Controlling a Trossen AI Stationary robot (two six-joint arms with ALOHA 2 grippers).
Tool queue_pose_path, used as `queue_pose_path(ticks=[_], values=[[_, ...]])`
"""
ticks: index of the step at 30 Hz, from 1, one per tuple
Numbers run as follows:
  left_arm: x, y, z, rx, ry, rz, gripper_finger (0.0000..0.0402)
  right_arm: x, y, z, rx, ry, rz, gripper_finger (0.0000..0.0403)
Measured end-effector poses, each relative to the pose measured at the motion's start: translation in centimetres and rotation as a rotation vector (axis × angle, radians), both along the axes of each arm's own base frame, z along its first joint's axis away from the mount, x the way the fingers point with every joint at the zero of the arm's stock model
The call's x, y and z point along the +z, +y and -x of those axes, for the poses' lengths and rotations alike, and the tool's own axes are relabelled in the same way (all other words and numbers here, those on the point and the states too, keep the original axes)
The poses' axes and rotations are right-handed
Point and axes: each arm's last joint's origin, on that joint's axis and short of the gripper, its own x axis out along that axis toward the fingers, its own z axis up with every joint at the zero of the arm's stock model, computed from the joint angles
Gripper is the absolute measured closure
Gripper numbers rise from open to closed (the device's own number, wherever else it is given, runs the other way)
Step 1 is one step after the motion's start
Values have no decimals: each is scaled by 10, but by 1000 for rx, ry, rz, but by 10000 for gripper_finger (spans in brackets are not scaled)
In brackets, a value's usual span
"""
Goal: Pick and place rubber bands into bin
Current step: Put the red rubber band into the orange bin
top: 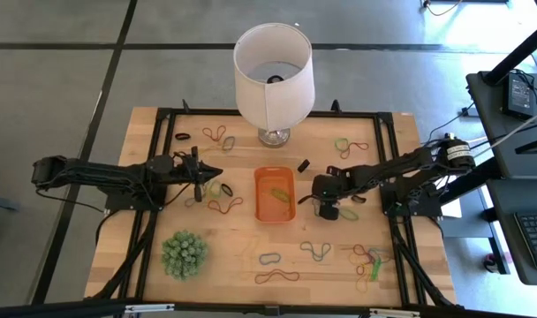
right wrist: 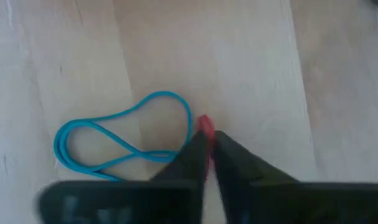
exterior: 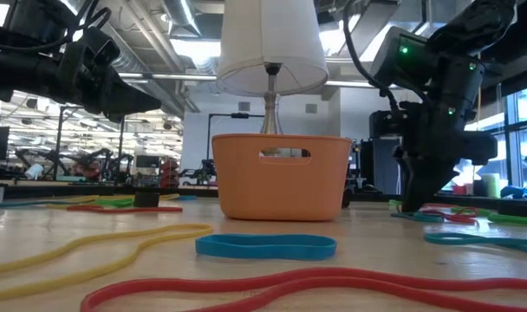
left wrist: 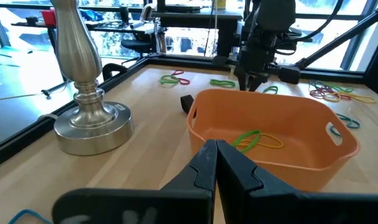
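The right tool is down at the table just right of the orange bin, fingers pinched on a red rubber band beside a blue band. The left tool hovers closed, left of the bin. Two bands lie inside the bin. No legible writing is visible.

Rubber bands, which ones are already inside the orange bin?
The green and yellow rubber bands lying on the bin floor; all others lie on the table.
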Motion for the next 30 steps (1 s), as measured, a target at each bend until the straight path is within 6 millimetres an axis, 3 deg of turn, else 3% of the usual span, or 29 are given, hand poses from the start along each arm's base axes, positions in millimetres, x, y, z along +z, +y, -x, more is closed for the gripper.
queue_pose_path(ticks=[9, 20, 30], values=[[0, 0, 0, 0, 0, 0, 398, 23, -1, 17, -61, 27, -9, 398], [0, 0, 0, 1, -2, 12, 398, 87, -2, 25, -151, -86, -44, 399], [0, 0, 0, 6, -13, 49, 398, 160, -3, 4, -118, -328, 46, 399]])
